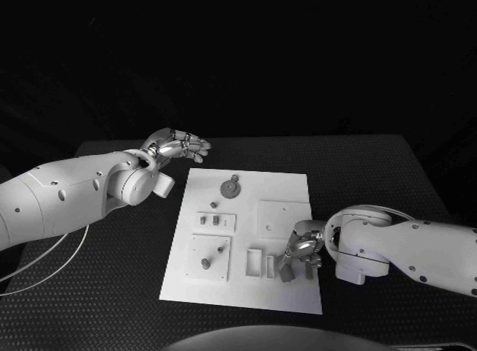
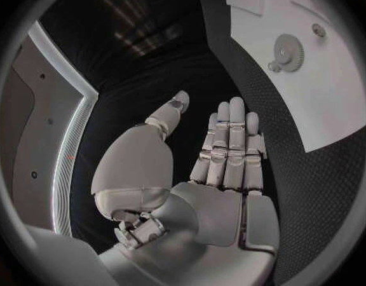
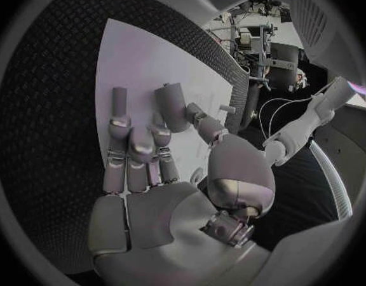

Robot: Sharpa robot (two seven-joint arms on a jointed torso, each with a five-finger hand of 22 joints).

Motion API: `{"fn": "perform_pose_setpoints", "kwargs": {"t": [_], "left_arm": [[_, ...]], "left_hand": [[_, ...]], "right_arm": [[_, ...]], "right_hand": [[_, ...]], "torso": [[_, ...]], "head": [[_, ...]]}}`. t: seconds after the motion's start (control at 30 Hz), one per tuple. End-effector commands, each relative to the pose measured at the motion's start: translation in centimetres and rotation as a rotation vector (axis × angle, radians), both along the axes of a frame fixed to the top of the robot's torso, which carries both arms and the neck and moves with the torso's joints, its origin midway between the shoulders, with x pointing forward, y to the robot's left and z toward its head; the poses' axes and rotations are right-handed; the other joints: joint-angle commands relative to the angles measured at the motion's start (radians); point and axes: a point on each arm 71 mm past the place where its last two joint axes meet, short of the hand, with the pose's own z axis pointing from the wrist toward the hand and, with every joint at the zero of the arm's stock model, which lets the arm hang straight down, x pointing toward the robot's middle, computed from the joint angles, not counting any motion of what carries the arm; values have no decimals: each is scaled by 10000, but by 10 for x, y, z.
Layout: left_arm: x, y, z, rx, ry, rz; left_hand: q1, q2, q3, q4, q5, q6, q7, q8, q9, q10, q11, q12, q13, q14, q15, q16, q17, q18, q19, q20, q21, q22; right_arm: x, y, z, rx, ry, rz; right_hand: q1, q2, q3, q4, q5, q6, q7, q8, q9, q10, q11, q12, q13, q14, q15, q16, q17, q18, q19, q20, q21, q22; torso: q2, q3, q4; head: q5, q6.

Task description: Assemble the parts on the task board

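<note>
The task board (image 1: 276,186) lay flat in the middle of the black desk (image 1: 386,168), a white plate with small grey parts on it. A round gear (image 1: 230,188) sat near its far edge, two little pegs (image 1: 208,218) stood in a raised block on the robot's left side, and nearer the robot another square block (image 1: 209,257) carried a short post. A blank square panel (image 1: 282,217) lay toward the right side, with a slotted holder (image 1: 254,262) nearer the robot.

The right hand (image 1: 301,254) hovered over the board's near right corner, fingers stretched out fairly straight and clear of the white surface. From the right wrist view its fingers (image 3: 129,152) were above the plate; I could not tell whether the thumb pinched a dark piece there.

The left hand (image 1: 178,146) hung well off the board, beyond its far left corner, over bare desk. Its fingers (image 2: 230,146) were straight and pressed side by side, thumb apart, holding nothing.
</note>
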Motion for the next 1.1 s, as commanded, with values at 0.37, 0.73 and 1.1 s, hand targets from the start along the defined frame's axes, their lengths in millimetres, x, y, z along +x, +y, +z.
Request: {"fn": "perform_pose_setpoints", "kwargs": {"t": [0.37,0.73,1.1], "left_arm": [[1,-2,1,-66,-26,-69],[2,-4,0,-72,-19,-102],[2,-7,0,-92,-15,-162]], "left_hand": [[10,42,-9,32,1,-57,19,42,-17,35,3,52,-5,16,23,-79,18,-75,52,5,-41,18],[6,38,-13,36,0,-59,15,44,-21,29,6,52,-8,14,26,-91,28,-75,49,10,-48,25],[3,38,-15,41,0,-59,10,46,-24,25,8,53,-10,14,28,-101,38,-75,45,14,-55,32]], "right_arm": [[10,-2,26,832,566,-863],[16,18,25,1323,1122,-1142],[19,38,16,1437,1195,-1201]], "right_hand": [[-244,-73,40,106,88,207,43,69,14,75,-26,-68,15,46,-48,-98,29,241,-21,101,54,89],[-354,-134,5,141,86,229,43,52,-8,72,-26,-95,23,50,-48,-121,39,241,-38,117,54,86],[-569,-188,-90,185,44,243,43,21,-40,53,-25,-130,46,49,-49,-157,59,241,-70,134,51,82]], "torso": [[-2,-7,-2],[8,-9,7],[23,-13,23]], "head": [[23,29],[7,42],[9,25]]}}
